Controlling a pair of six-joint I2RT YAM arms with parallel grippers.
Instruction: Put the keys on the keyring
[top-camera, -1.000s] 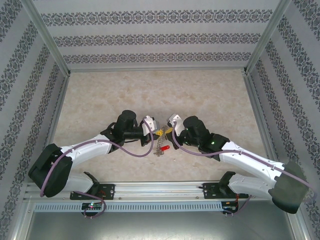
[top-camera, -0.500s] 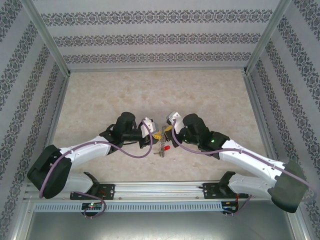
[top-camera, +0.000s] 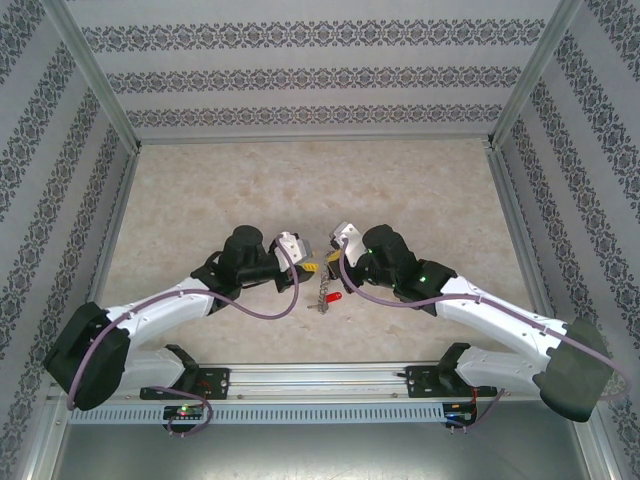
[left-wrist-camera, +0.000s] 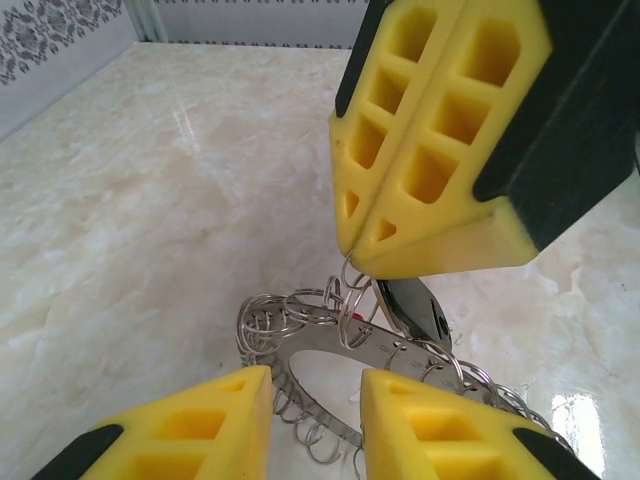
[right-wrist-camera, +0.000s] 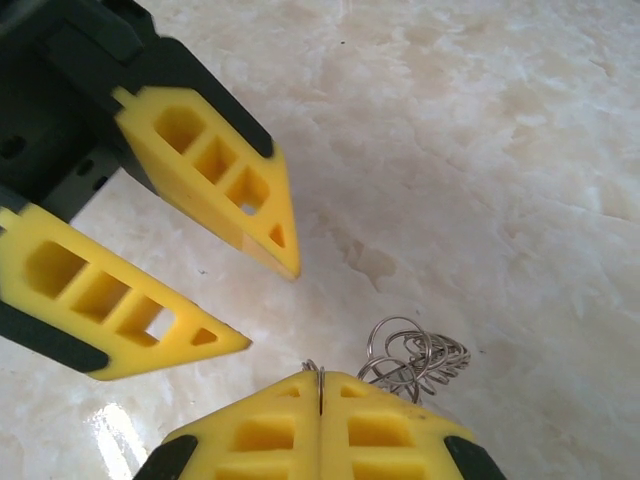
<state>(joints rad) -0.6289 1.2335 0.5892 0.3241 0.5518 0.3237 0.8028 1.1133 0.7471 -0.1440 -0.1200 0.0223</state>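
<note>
Marble table (top-camera: 200, 200); right fingers (left-wrist-camera: 470, 240) pinch keyring (left-wrist-camera: 320, 340) loop.

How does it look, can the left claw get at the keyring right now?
Probably yes. The left claw is open, and the keyring sits right in front of its gap with nothing between. The right claw, shut on one loop just above, leaves little room.
</note>
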